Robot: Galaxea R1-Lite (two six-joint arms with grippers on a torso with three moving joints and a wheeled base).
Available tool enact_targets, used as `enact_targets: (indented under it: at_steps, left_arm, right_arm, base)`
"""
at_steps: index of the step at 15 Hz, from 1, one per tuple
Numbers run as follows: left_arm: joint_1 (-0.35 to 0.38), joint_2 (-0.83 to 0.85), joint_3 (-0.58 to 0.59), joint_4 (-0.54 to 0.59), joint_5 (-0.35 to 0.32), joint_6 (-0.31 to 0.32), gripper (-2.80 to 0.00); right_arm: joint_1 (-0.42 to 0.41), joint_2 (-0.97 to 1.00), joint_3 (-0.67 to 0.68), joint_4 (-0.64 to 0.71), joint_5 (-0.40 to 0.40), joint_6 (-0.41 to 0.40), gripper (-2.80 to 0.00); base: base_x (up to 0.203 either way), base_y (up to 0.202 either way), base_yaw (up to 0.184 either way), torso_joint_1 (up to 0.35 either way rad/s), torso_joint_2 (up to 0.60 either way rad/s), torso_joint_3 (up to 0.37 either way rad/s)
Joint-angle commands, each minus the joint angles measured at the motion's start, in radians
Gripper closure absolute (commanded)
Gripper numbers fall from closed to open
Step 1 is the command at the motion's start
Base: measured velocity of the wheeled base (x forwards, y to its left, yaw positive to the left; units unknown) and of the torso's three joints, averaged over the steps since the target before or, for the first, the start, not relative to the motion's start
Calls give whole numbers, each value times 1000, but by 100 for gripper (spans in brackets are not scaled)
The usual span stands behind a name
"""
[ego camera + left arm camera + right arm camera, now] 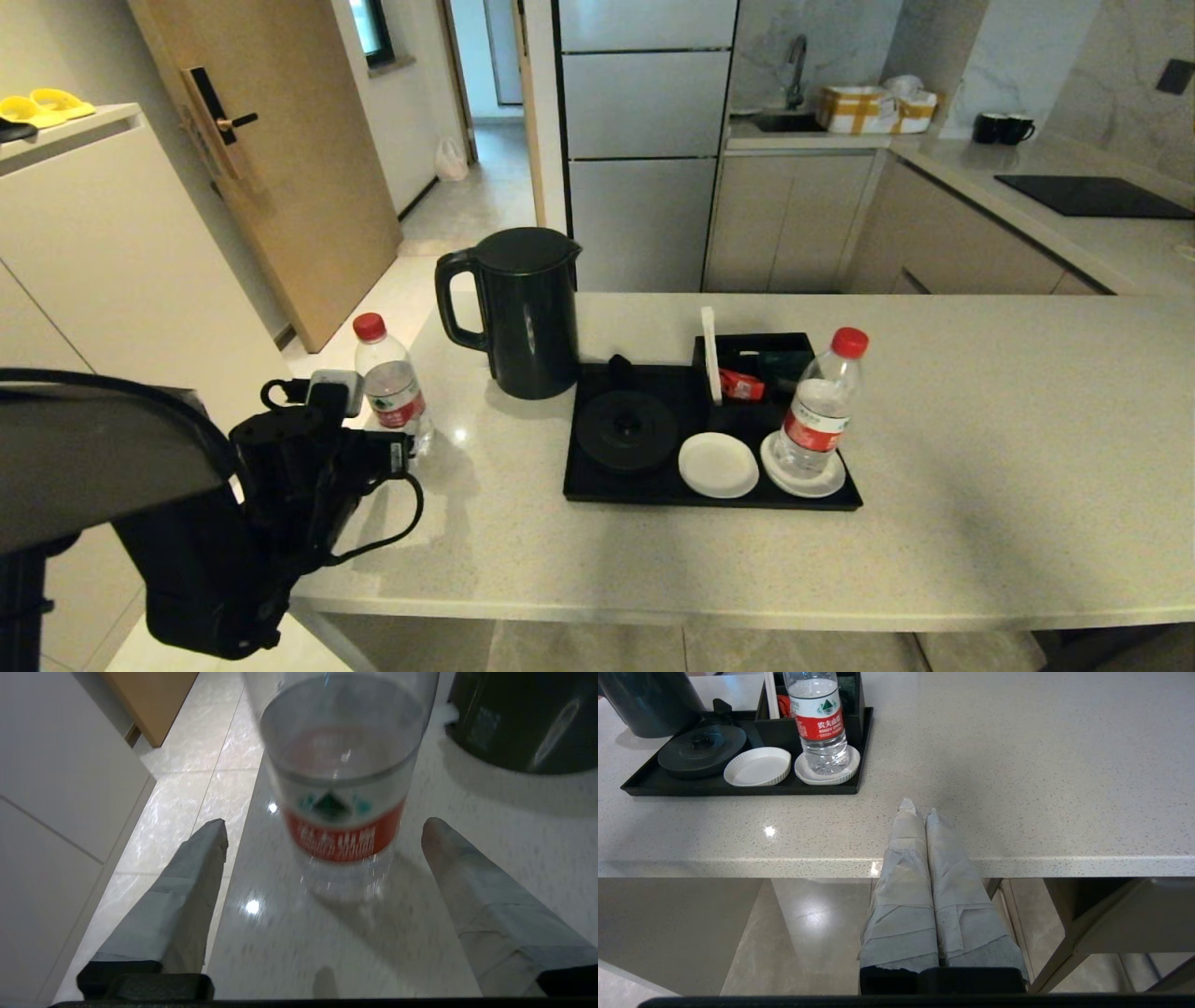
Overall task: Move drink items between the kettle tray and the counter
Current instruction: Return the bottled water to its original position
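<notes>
A clear water bottle point(392, 387) with a red cap stands on the beige counter point(980, 448) near its left end. My left gripper point(324, 822) is open, with its fingers point(205, 858) just short of the bottle point(341, 788) on either side, not touching it. The black kettle point(513, 313) stands on the counter just left of the black tray point(597, 490). A second bottle point(822, 406) stands on the tray's right saucer. My right gripper point(920, 809) is shut and empty, over the counter's front edge, clear of the tray point(738, 788).
The tray holds the bare round kettle base point(625, 429), an empty white saucer point(717, 464) and a rear compartment with sachets point(747, 373). The counter's left edge drops to the floor right beside the left bottle. My left arm point(280, 485) hangs off that corner.
</notes>
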Motion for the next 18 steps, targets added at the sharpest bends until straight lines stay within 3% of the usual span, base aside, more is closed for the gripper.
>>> enact_targets:
  at_steps: [1, 7, 18]
  left_arm:
    - [2, 50, -70, -8, -1, 3, -280]
    - [15, 77, -182, 54, -3, 46, -280]
    - [39, 122, -401, 212, -27, 48, -280]
  right_arm:
    - [1, -2, 0, 0, 1, 0, 0]
    - [0, -2, 0, 0, 0, -1, 0]
    - [0, -2, -2, 0, 0, 0, 0]
  base:
    - [0, 0, 0, 0, 0, 0]
    - [0, 0, 0, 0, 0, 0]
    - [0, 0, 0, 0, 0, 0]
